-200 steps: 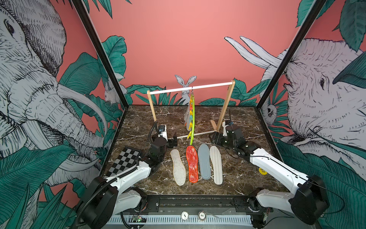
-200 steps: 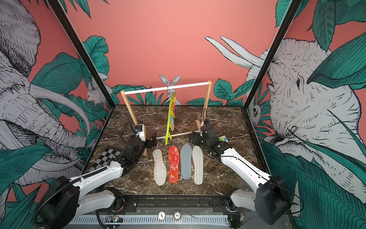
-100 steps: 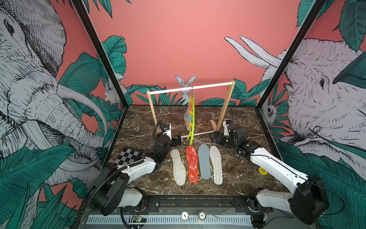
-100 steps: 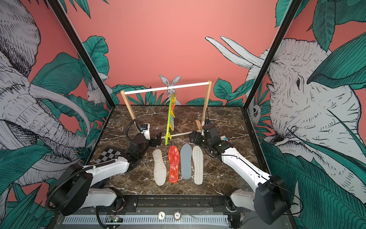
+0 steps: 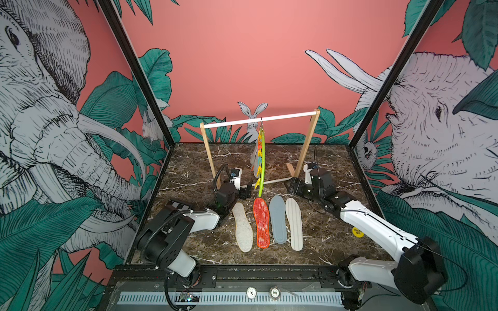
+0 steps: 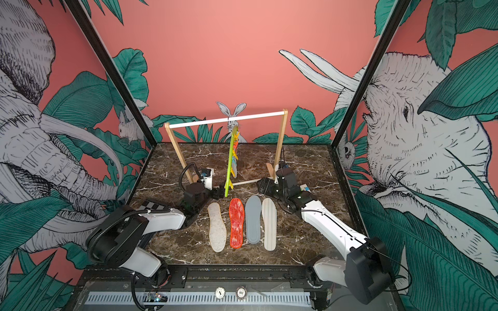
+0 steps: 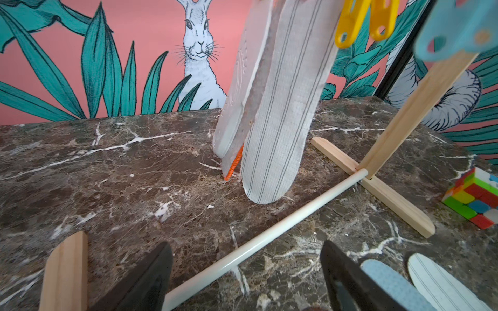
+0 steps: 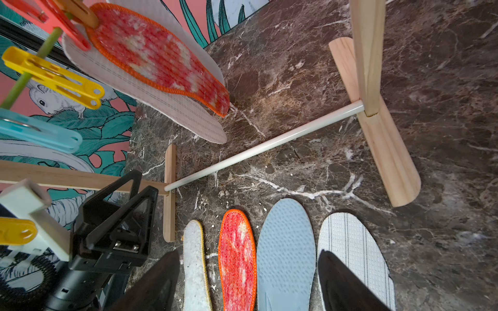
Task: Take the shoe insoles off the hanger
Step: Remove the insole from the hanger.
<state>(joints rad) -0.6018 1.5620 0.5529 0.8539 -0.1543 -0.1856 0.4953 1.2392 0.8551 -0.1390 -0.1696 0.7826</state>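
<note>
Hanger (image 5: pixel 260 161) holds three insoles; four lie flat

The lime hanger hangs by its hook from the rack (image 5: pixel 258 121) bar, edge-on in both top views. From the left wrist you can see what is pegged to it. There is a striped insole (image 7: pixel 280 113), a dimpled insole (image 7: pixel 237 88) and, between them, a red insole (image 7: pixel 231 167) showing only its orange edge. All three hang with their lower ends near the table (image 5: pixel 188 164). A yellow peg (image 8: pixel 54 75) and a blue peg (image 8: pixel 40 132) sit on the arc beside them.

In front of the rack four more lie side by side. From the robot's left they are the cream insole (image 5: pixel 242 227), other red insole (image 5: pixel 261 222), grey-blue insole (image 5: pixel 278 219) and other striped insole (image 5: pixel 294 223).

The left gripper (image 5: pixel 248 190) sits low, just beside the hanger's bottom tip. Its jaws are wide with nothing gripped, and the rack's lower rail (image 7: pixel 269 229) runs under its fingers (image 7: pixel 145 280). The right gripper (image 5: pixel 289 185) sits low by the rack's right foot, near the rack-side end of the row. Its jaws are also wide and empty. A coloured cube (image 7: pixel 474 196) stands on the table past that foot.
</note>
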